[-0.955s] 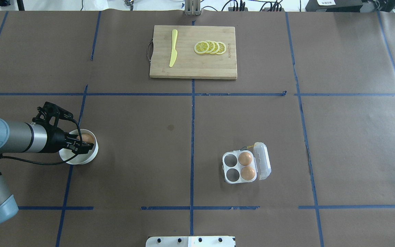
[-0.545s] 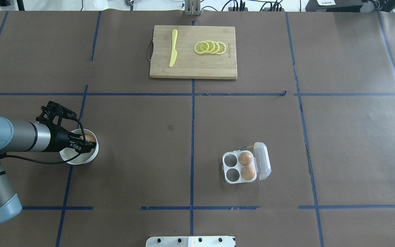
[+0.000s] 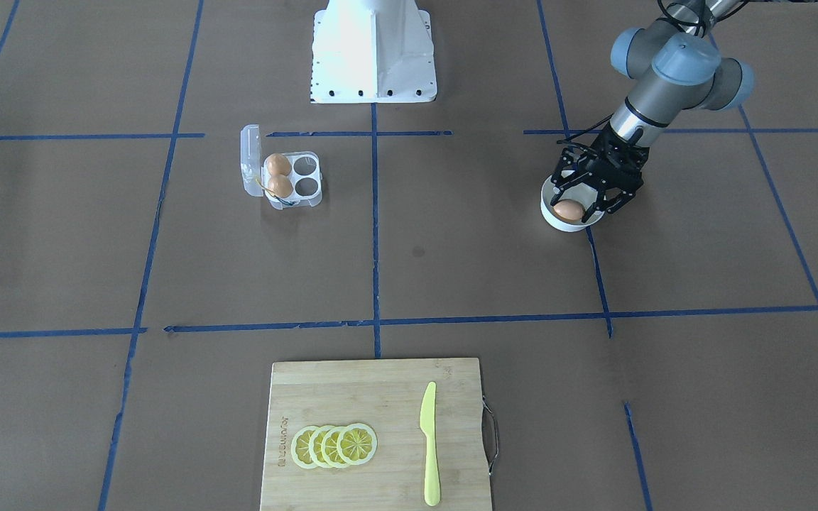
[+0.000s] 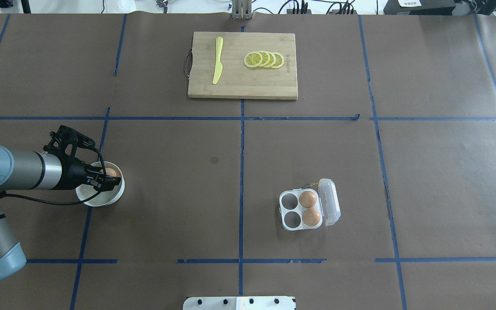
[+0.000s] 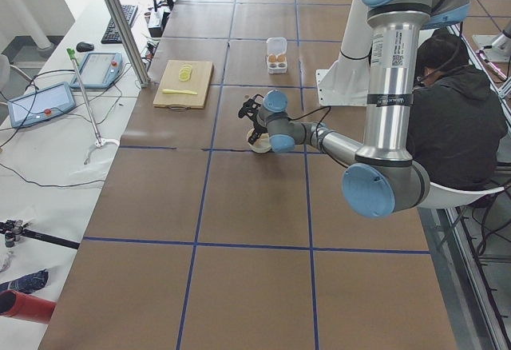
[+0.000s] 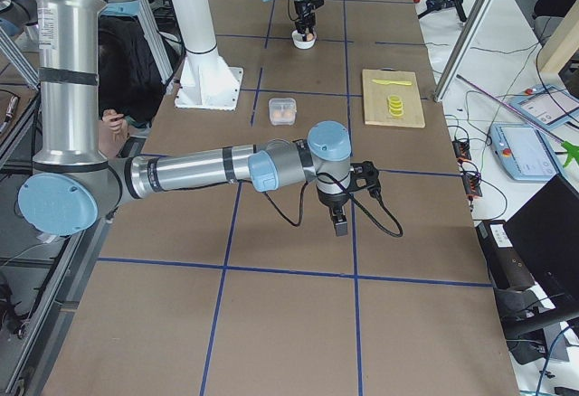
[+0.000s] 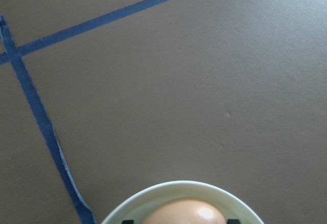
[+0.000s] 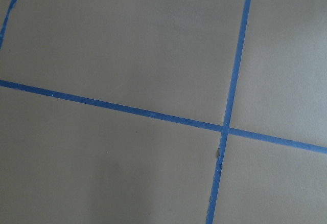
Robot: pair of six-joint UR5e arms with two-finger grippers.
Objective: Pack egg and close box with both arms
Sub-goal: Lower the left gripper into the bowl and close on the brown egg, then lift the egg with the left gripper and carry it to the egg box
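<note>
Straddling the egg (image 4: 111, 173) in the white bowl (image 4: 115, 197) at frame left, the left gripper (image 4: 106, 181) has closed on it, evidently poised to lift it for the open box (image 4: 291, 209); right gripper (image 6: 340, 224): cannot tell.

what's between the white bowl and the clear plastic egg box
Only bare brown table paper, crossed by one blue tape line, lies between the round white bowl and the clear plastic egg box; the overhead view shows it.
</note>
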